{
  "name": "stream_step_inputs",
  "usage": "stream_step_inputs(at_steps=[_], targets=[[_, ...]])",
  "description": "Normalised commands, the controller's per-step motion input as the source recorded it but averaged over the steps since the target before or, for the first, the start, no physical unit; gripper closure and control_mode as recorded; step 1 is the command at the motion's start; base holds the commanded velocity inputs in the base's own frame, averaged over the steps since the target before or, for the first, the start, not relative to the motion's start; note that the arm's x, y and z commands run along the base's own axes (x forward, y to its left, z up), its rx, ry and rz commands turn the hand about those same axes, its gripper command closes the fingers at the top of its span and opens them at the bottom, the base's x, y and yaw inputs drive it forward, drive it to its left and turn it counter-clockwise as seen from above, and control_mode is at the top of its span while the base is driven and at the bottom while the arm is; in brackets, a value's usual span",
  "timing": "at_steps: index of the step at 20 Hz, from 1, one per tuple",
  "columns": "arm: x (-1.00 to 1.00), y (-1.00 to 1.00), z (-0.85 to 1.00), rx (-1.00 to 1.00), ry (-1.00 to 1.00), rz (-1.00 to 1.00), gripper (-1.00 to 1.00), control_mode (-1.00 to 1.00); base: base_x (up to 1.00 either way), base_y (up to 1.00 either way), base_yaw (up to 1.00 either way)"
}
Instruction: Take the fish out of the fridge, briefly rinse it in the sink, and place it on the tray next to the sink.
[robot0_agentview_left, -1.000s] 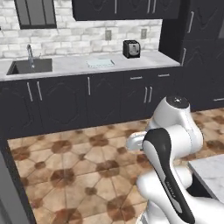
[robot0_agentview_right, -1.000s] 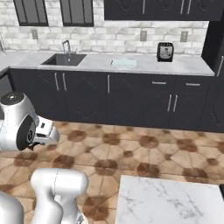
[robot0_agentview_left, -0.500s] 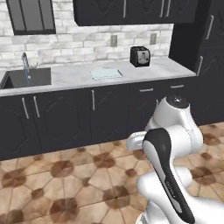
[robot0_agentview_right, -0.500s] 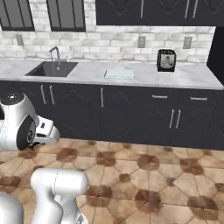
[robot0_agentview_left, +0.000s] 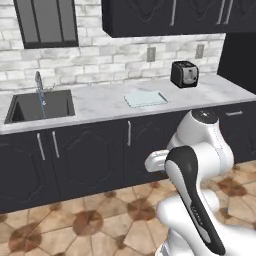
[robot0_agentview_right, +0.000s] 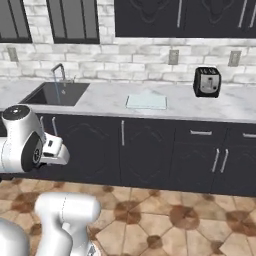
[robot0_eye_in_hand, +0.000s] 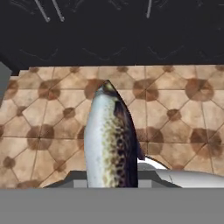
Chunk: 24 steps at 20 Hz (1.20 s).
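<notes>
Fish (robot0_eye_in_hand: 109, 140): held in the claw (robot0_eye_in_hand: 111, 186), which is clamped on its lower end. In the hand view the body rises upright from the bottom of the picture, pointed end up, pale and speckled on one side, dark along the other. It hangs over the brown patterned tile floor (robot0_eye_in_hand: 175, 113), apart from the dark cabinet doors (robot0_eye_in_hand: 109, 35) beyond.

Sink (robot0_agentview_left: 41, 106): a black square basin set into the white marble table (robot0_agentview_left: 100, 102) near its left end, close to the front edge. A slim steel tap (robot0_agentview_left: 39, 82) stands at the back rim. The basin interior appears dark; its contents cannot be made out.

Tray (robot0_agentview_left: 145, 98): a flat pale blue-green rectangle lying on the table to the right of the sink, well apart from it, roughly midway between the front edge and the brick back wall. Nothing lies on its surface.

Toaster (robot0_agentview_left: 183, 73): black, standing toward the back edge of the table, right of the tray and apart from it.

Open room: the marble between sink and tray is bare. The front edge of the table runs unbroken above the cabinet doors. Upper cabinets (robot0_agentview_left: 165, 15) hang above the tray and toaster. A dark window (robot0_agentview_left: 47, 22) sits above the sink. The floor before the cabinets is bare.
</notes>
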Motion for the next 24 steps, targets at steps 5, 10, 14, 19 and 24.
stream_step_inputs(at_steps=[5, 10, 14, 19, 24], targets=[[0.00, 0.00, 0.00, 0.00, 0.00, 0.00, 1.00, 1.00, 1.00, 0.94, -0.01], [0.00, 0.00, 0.00, 0.00, 0.00, 0.00, 1.00, 1.00, 1.00, 0.47, -0.02], [0.00, 0.00, 0.00, 0.00, 0.00, 0.00, 1.00, 1.00, 1.00, 0.18, -0.02], [0.00, 0.00, 0.00, 0.00, 0.00, 0.00, 1.00, 1.00, 1.00, 0.47, 0.00], [0.00, 0.00, 0.00, 0.00, 0.00, 0.00, 1.00, 1.00, 0.67, 0.46, 0.01]])
